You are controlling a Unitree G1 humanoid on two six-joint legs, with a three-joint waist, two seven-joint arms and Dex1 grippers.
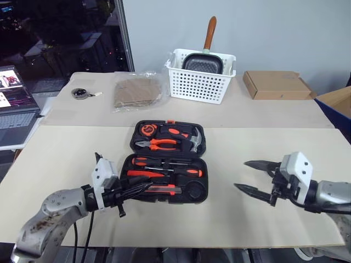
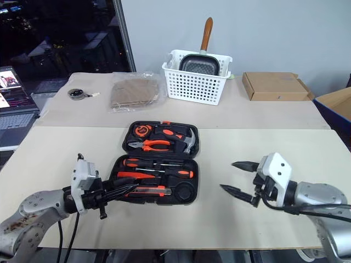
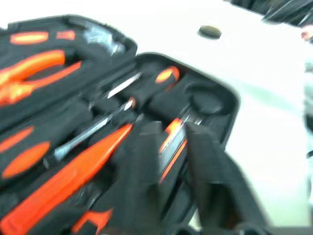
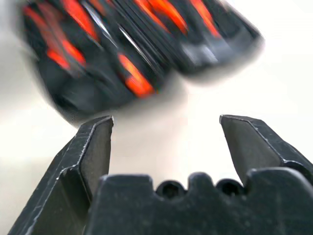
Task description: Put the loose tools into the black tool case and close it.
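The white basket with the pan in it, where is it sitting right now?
The white basket sits at the table's far edge, behind the open black tool case, between a brown paper packet and a cardboard box.

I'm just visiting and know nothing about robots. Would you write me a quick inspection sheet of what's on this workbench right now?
Surface: beige table.
Job's things: black case lying open, screwdrivers and knife inside with pliers and hammer.
Clutter: white basket holding a pan, cardboard box, bagged brown sheets, small round gadget.
Grippers: left tool at the case's near left edge, fingers apart, nothing held; right tool open, empty, right of the case.
Cables: black leads by the left wrist.
Surroundings: laptop, grey wall, dark window.
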